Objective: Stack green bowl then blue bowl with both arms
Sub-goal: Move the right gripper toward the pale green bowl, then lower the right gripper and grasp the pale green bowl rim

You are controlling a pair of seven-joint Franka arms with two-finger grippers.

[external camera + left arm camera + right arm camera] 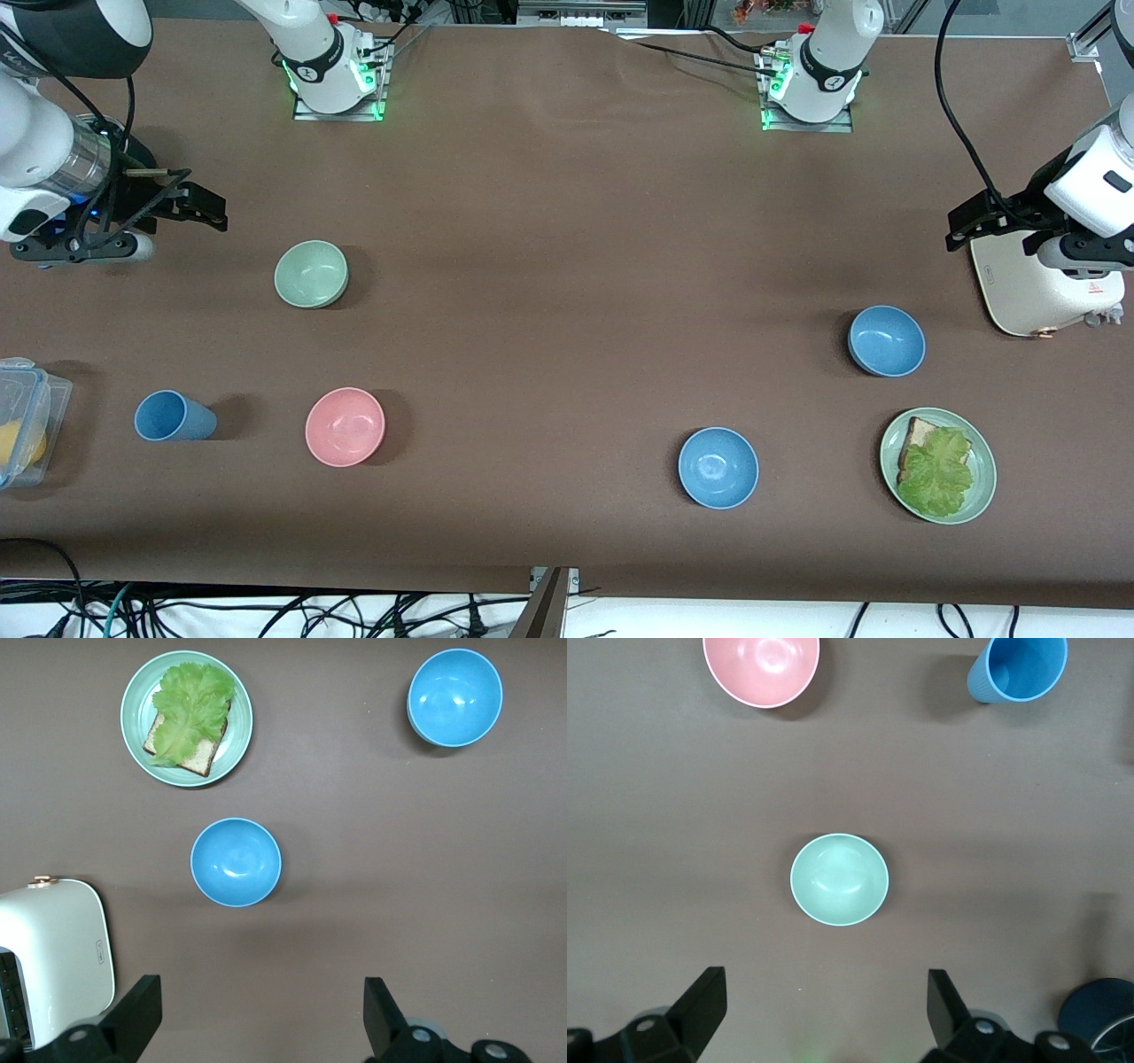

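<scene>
From the front view nothing is stacked yet — the job looks to be at its opening reach. The right gripper (pixel 202 206) hangs over bare bench (pixel 567 221) at the right arm's end, fingers spread and empty, with the green bowl (pixel 311 274) near it, a little toward the front camera. The left gripper (pixel 974 221) hangs at the left arm's end, just beside a white toaster (pixel 1045 288); its fingers are also apart, holding nothing. One blue bowl (pixel 886 340) sits close to it, a second blue bowl (pixel 718 467) farther off, beside a green plate (pixel 985 483) of bread and lettuce. A pink bowl (pixel 345 426), a blue cup (pixel 174 416) and a clear container (pixel 27 425) stand apart from the work.

The left wrist view shows the left gripper's fingers (pixel 137 1014) wide open, the nearer blue bowl (pixel 236 862) ahead of them but somewhat off their midline — something the front view cannot settle.

The right wrist view has the green bowl (pixel 839 879) roughly centred ahead of the spread fingers (pixel 700 1010). The next move, I judge, calls for the right gripper to descend onto that bowl's rim — one finger inside, one outside.
</scene>
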